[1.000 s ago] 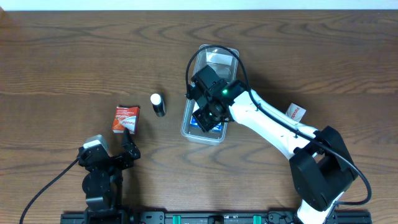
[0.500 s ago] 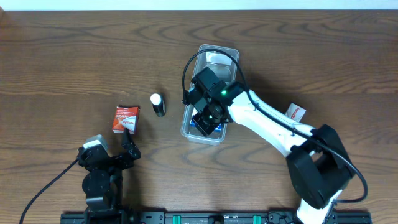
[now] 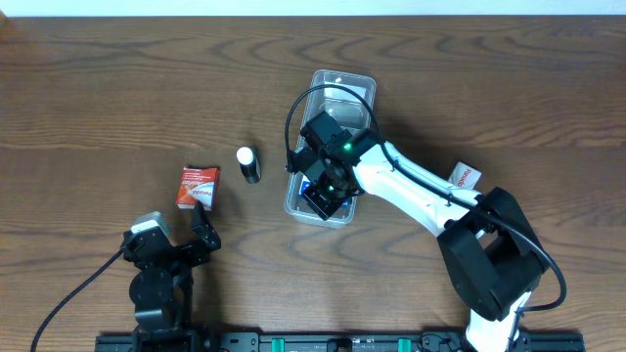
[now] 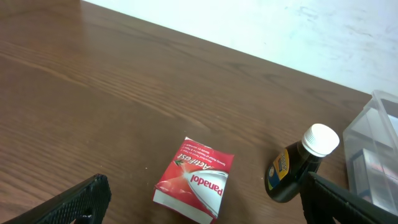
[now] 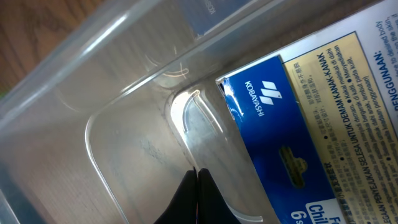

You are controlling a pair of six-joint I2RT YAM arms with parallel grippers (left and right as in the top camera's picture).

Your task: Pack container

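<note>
- Container (image 3: 340, 90) lies at overhead frame centre, a blue box (image 5: 298, 124) in its lower end.
- Right gripper (image 5: 196, 198) is inside it, fingertips pressed together.
- Left gripper (image 4: 204, 186), lower left, is spread wide.

A dark brown wooden table (image 3: 98, 88) is filling nearly the whole overhead view, its grain running in long wavy bands from side to side. A plain white wall (image 4: 280, 25) is showing beyond the table's far edge, appearing overhead as a thin pale strip. Soft, even light is lying on the wood, giving it a faint sheen in the left wrist view.
</note>
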